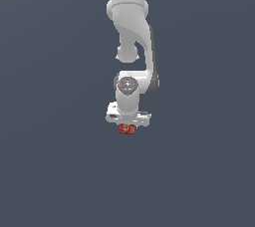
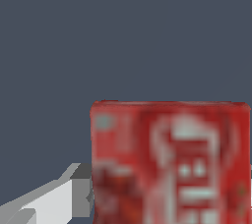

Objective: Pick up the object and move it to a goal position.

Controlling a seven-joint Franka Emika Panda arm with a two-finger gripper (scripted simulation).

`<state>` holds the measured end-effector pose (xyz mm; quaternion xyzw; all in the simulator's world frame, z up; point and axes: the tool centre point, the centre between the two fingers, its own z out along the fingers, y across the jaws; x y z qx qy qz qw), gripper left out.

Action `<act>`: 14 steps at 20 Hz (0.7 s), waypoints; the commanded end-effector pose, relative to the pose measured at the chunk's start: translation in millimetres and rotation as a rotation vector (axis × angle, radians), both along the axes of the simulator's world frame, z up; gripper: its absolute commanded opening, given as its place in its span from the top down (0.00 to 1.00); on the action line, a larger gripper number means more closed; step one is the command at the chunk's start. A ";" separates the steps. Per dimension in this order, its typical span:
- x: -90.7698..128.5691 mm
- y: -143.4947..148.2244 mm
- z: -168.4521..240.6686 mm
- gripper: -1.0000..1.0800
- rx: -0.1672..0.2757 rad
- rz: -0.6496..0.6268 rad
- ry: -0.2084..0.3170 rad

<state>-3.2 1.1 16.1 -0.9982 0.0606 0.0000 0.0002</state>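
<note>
Between fingers (image 2: 44, 201) of gripper (image 1: 127, 126): red box (image 2: 170, 161), apparently clamped. We advise steady carry to goal, grip kept firm.

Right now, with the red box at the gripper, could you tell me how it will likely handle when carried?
The red box looks flat-faced and straight-edged, so probably stiff and unlikely to roll. It is far smaller than the gripper, so likely light, though it might pivot between the fingers.

A small flat red box (image 1: 127, 129) with blurred white marks on its face is seen directly beneath the gripper (image 1: 127, 124), touching its underside. In the wrist view the box (image 2: 170, 161) is shown face-on and upright; it appears to be held, though the grip is hidden.
</note>
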 end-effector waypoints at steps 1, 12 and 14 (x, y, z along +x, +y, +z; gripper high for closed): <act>0.1 -1.0 -0.8 1.00 0.000 -0.001 0.000; 2.2 -2.5 4.3 1.00 0.001 0.001 -0.001; 4.5 -6.8 9.6 1.00 0.001 0.001 -0.001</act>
